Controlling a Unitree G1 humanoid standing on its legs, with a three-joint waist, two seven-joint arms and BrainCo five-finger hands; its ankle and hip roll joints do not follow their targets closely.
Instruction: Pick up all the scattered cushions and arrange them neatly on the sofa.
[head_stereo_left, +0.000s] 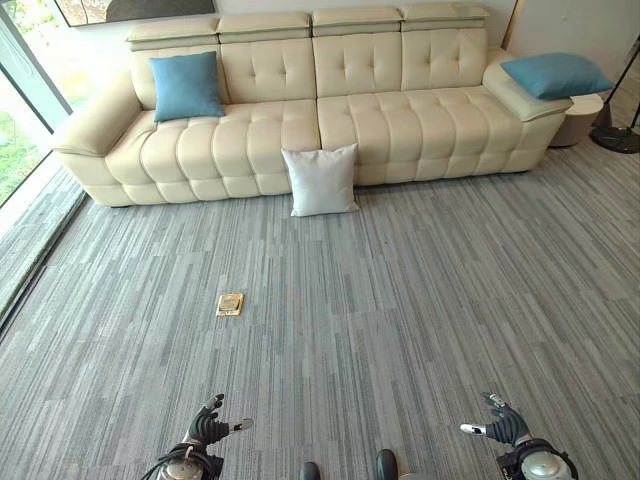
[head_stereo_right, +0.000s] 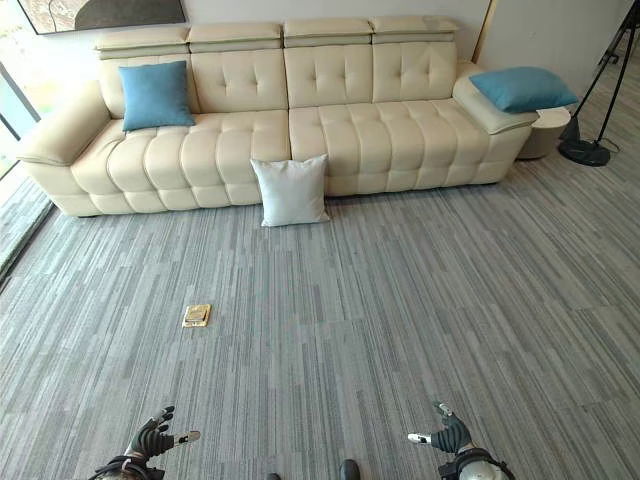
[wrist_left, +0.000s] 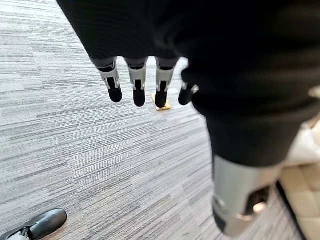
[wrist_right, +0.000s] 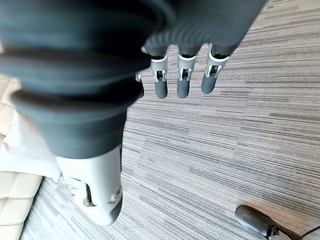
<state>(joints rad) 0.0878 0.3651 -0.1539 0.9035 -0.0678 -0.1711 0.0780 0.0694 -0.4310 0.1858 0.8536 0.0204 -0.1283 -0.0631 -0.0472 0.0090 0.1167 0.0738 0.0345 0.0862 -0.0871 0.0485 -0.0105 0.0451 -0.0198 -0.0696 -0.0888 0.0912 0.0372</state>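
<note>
With both the left hand (head_stereo_left: 208, 428) and right hand (head_stereo_left: 505, 424) empty, fingers straight and apart at the frame's bottom, the white cushion (head_stereo_left: 321, 180) leaned against the sofa (head_stereo_left: 400, 125) upper centre, likely to topple if nudged

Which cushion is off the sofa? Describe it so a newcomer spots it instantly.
Find the long cream sofa. At the middle of its front, a white cushion stands on the grey carpet, leaning against the sofa base. The other two cushions are blue and up on the sofa.
</note>
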